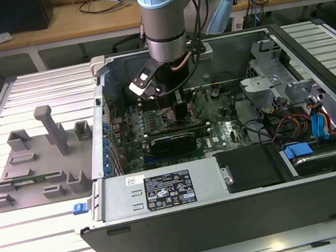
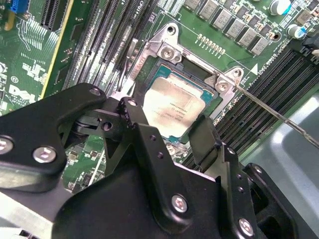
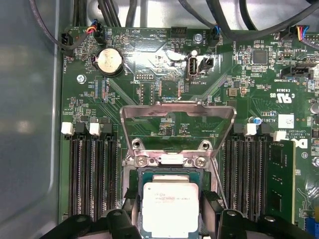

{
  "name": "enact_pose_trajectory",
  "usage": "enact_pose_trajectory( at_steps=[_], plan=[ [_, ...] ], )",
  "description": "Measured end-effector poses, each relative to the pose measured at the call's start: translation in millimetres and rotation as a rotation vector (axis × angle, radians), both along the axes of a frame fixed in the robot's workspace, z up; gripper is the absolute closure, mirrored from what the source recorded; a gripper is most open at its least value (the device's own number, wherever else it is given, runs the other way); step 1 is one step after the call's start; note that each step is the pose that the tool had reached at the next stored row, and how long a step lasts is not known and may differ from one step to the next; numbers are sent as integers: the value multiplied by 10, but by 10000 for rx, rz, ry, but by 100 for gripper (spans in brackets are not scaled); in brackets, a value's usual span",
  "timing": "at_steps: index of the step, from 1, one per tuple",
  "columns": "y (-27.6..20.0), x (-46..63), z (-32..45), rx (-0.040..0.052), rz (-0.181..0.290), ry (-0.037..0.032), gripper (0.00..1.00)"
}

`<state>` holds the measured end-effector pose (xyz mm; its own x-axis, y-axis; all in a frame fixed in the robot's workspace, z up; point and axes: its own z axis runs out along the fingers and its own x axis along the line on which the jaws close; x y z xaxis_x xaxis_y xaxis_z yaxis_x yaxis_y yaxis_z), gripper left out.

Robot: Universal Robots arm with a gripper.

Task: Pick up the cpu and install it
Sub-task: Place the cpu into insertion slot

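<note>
Right up close: black two-fingered tool point(image 2: 170, 122), clamped, by the look of it, on two opposite edges of the small flat square cpu point(image 2: 175, 102) with its silvery-grey metal top. Holds the chip squarely within the black-framed square socket point(image 2: 192, 72) of the green motherboard point(image 3: 149, 74). Cannot tell whether fully seated or a touch above.

To do this step well, most likely: stay level, match the chip's edges to the frame all round, go straight down, no sideways nudge, no pressing. Probably delicate contacts underneath. Loosen the grip only once the chip lies flat on every side. Mind the thin silver lever rods point(image 2: 279, 117) near the tool.

Now the count, working outward. One cpu, one socket, two fingers point(image 2: 142, 129) on the tool. One silver metal load plate point(image 3: 177, 117), tipped up and open, with two screws point(image 3: 143, 161) at its hinge. Two lever rods. Two banks of long black memory slots point(image 3: 94, 174), one on each side of the socket. One round silver coin cell point(image 3: 108, 60) beyond the plate.

Farthest out, in the exterior view: one pale blue and grey robot arm point(image 1: 164, 18) reaching down into one open grey metal computer case point(image 1: 171, 228). One flat grey fixture tray point(image 1: 40, 165) with moulded blocks on the ribbed tabletop point(image 1: 34, 249), just beside the case at the exterior view's left.
</note>
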<state>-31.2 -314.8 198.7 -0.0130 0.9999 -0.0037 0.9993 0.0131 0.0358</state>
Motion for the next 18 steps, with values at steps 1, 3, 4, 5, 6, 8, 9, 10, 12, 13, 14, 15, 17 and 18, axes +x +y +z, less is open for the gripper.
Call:
enact_pose_trajectory(
  at_steps=[1, 3, 4, 5, 6, 8, 9, 10, 12, 13, 14, 15, 17, 18],
  plan=[
    [0, 0, 1, 0, 0, 0, 38],
    [-1, 0, 3, -6, 0, 3, 40],
    [0, 0, 4, -2, 0, 1, 46],
    [0, 0, 4, -1, 0, 1, 46],
    [0, 0, 5, 0, 0, 0, 46],
    [0, 0, 7, 0, 11, 0, 46],
    [0, 0, 10, -2, 41, 1, 46],
    [0, 0, 11, -1, 76, 0, 46],
    [0, 0, 11, 1, 114, 0, 46],
    [-5, 0, 10, 1, 116, 1, 46],
    [-12, 0, 4, 3, 116, 1, 46],
    [-14, 0, 1, 3, 113, 1, 46],
    [-16, 0, -1, -1, 100, 1, 46],
    [-16, 0, -1, -2, 101, 2, 46]
  ],
)
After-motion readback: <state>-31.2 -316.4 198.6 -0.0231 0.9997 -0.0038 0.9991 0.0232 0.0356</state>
